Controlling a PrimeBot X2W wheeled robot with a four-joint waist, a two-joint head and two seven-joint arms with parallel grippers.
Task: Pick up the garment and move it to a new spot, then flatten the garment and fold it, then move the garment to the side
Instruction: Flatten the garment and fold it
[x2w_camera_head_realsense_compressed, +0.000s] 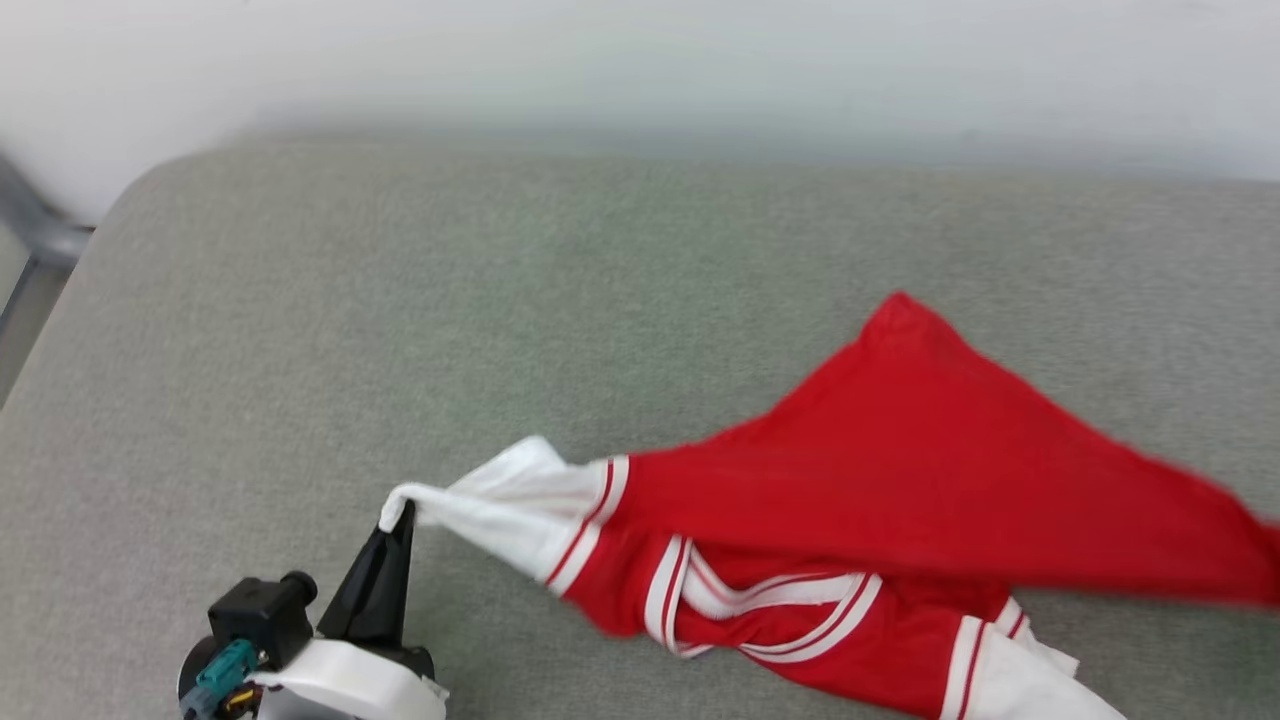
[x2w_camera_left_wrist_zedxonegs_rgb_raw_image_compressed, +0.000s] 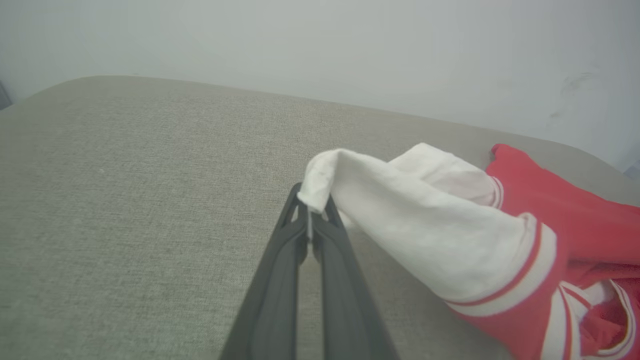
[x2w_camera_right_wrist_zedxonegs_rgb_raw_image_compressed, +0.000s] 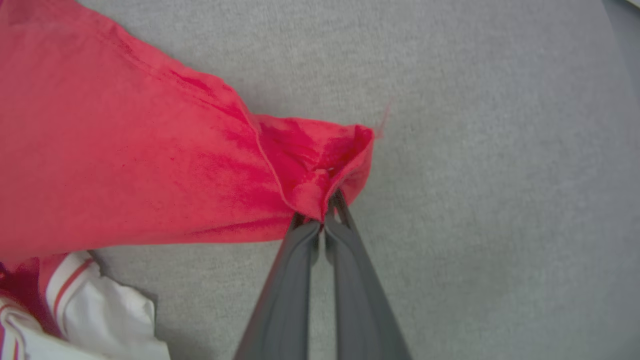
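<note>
You have the garment (x2w_camera_head_realsense_compressed: 900, 470) gripped at two points, so the pick-up looks made and spreading it out flat is the step in hand.

Your left pincer (x2w_camera_head_realsense_compressed: 400, 515) is clamped on the tip of a white sleeve end (x2w_camera_head_realsense_compressed: 500, 510). The cloth rises from its tips and runs off to its right. In the right wrist view, your right pincer (x2w_camera_right_wrist_zedxonegs_rgb_raw_image_compressed: 327, 212) is closed on a bunched red corner, with the body of the garment spreading away to its left. Between the two pincers the shirt hangs twisted, its striped trim and second sleeve end (x2w_camera_head_realsense_compressed: 1010, 680) bundled low on the grey padded worktop (x2w_camera_head_realsense_compressed: 400, 300).

The next move probably calls for both pincers to rise together and keep their spacing, so the cloth clears the worktop without slipping from either grip. The left hold is on very little fabric and may pull free under tension.

Count: one garment, two white sleeve ends, two pincers, one worktop.
</note>
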